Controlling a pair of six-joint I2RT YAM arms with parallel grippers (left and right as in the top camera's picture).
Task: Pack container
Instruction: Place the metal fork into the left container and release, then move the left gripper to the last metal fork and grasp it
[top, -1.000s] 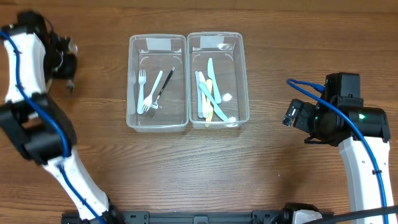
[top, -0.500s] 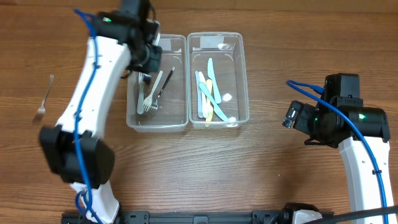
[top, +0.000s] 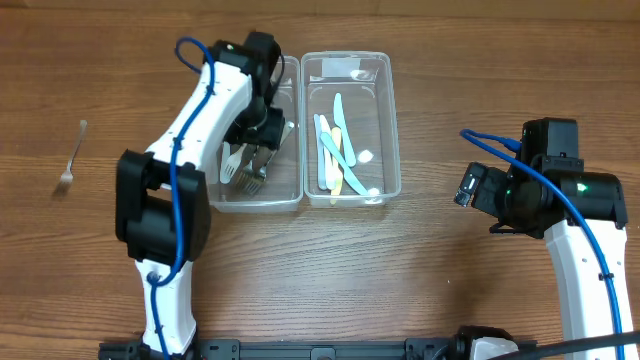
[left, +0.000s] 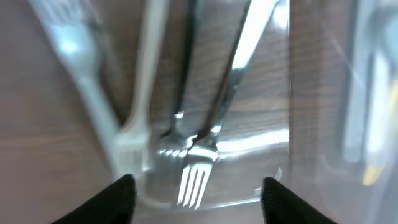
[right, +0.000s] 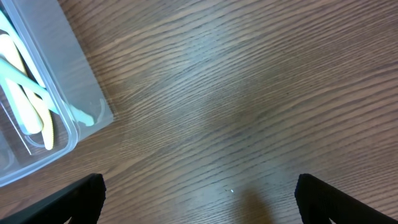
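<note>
Left claw: the left gripper (left: 198, 196) hangs inside the left clear plastic bin (top: 215, 195), with its jaws standing apart and nothing between them. Directly below it, four forks lie on the bin floor: two white plastic forks (left: 146, 74), a black-handled fork (left: 186, 68) and a bright metal fork (left: 233, 93). Treat these as packed.

Right claw: the right gripper (right: 199, 193) is spread wide and empty over the bare wooden table (top: 450, 290), near the corner of the right clear plastic bin (top: 392, 120), which holds pastel plastic knives (top: 335, 150).

Item not yet packed: one small silver fork (top: 72, 160) lies flat on the table, well apart from both bins on the left side.

Handling notes:
- Expect the fork to be light and rigid. It should not bend or deform under the jaws.
- Its polished surface is probably slippery, and it lies low against the wood, so the fingertips must come down to the tabletop.
- Grip across the narrow handle near its middle, with the jaws square to its length. Avoid the tines, where the hold is likely to twist.
</note>
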